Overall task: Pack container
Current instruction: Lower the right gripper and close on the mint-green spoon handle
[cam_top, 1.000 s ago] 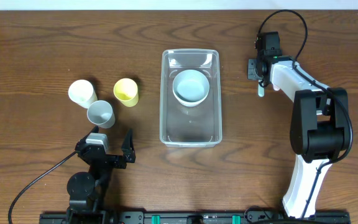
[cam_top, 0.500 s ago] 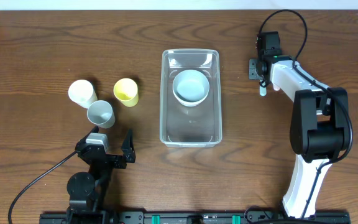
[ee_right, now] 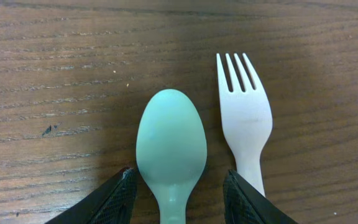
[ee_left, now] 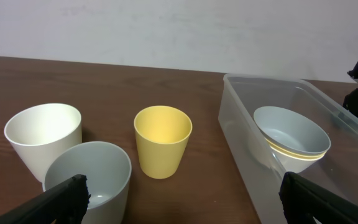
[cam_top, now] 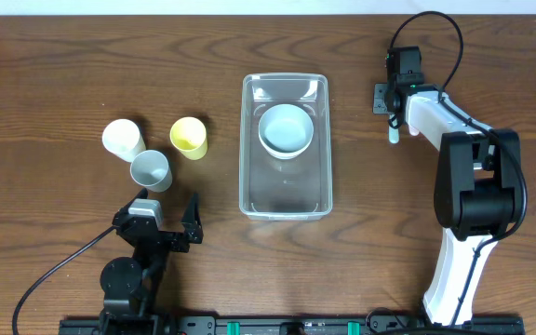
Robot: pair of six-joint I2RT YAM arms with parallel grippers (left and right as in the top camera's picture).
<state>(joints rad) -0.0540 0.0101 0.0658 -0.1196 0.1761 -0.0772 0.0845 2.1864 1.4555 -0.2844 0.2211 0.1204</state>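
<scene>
Straddling green spoon: your right pincer, fingers apart, no contact; white fork just beside.
Left pincer: spread wide, empty.
Container: pale bowl inside.

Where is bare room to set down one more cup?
In the container, the half nearer the robot, beside the bowl, is bare. The table strip between yellow cup and container is free too. Crowded: white cup, grey cup and yellow cup cluster; spoon and fork lie side by side.
</scene>
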